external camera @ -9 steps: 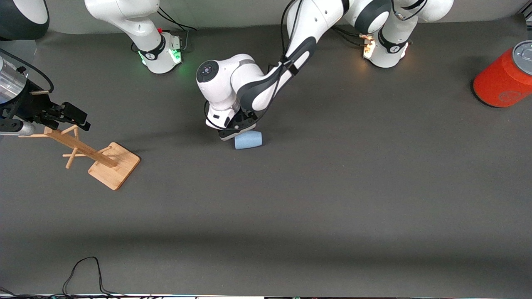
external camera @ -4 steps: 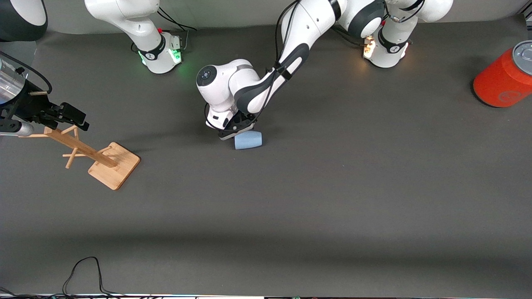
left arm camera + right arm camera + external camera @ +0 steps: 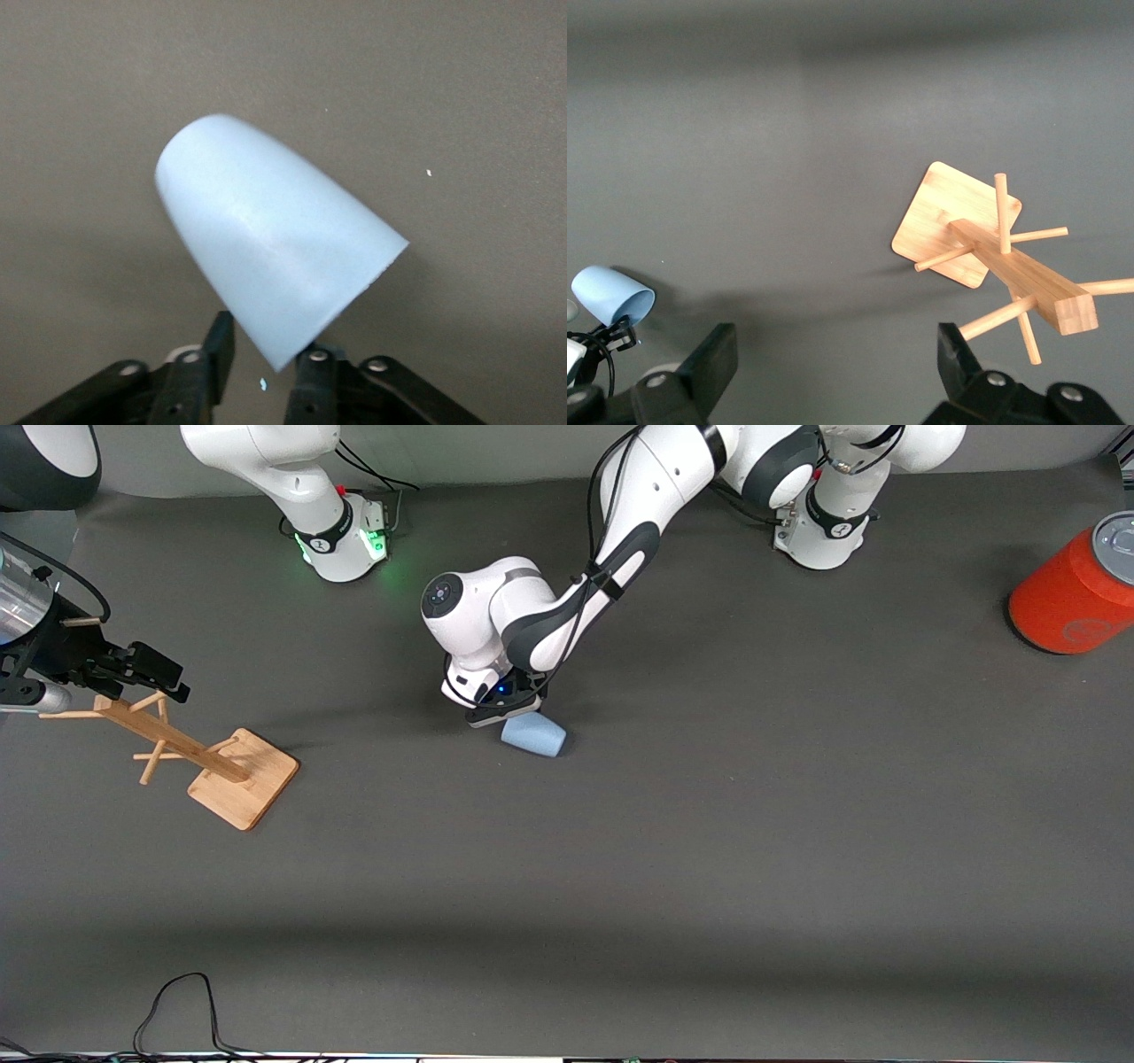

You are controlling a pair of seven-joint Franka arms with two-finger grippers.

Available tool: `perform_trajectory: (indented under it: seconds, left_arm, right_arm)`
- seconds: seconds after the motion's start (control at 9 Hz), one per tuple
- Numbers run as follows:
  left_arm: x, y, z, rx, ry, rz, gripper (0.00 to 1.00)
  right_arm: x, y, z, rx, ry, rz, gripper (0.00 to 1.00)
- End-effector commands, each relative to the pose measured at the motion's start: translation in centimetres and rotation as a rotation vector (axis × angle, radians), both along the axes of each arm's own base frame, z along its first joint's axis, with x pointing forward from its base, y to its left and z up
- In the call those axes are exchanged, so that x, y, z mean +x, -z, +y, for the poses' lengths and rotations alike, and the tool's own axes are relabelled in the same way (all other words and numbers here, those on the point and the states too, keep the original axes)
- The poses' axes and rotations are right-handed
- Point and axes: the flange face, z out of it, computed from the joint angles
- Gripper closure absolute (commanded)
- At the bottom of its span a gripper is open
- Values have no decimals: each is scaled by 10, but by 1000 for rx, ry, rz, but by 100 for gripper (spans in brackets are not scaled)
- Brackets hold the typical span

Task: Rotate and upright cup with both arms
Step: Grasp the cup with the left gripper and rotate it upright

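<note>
We see the left pincer (image 3: 261, 372) closing on the small light-blue plastic tumbler's (image 3: 533, 734) rim, tilted above the grey worktop (image 3: 709, 824); the right pincer (image 3: 837, 363) waits agape over the wooden peg rack (image 3: 199, 757).

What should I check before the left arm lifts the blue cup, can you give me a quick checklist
1. Left gripper pinching the cup at its rim: not yet, fingers are still closing either side of the wall.
2. Grip firmly seated: not yet.
3. Cup upright: not ok, it is tilted.
4. Right gripper open and ready: ok, waiting above the wooden rack.
5. Table around the cup free of clutter: ok, rack and orange can stand apart, toward the table's ends.
</note>
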Motion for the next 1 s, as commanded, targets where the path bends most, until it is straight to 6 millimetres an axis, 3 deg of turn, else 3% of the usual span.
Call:
perform_trajectory:
  seconds: [0.0,0.44,0.56,0.78,0.89]
  left_arm:
    - [15,-11,9,20,39,23,100]
    - [40,-18,28,30,42,40,100]
    - [66,-36,50,21,36,71,100]
    - [133,-84,113,-117,-68,212,100]
    - [166,-98,151,-190,-138,277,100]
  right_arm:
    - [-9,-6,0,25,-8,-10,0]
    - [-10,-7,12,27,23,-4,0]
    - [-12,-11,16,28,34,-9,0]
    - [-13,-16,18,27,25,-22,0]
    - [-14,-18,24,25,13,-25,0]
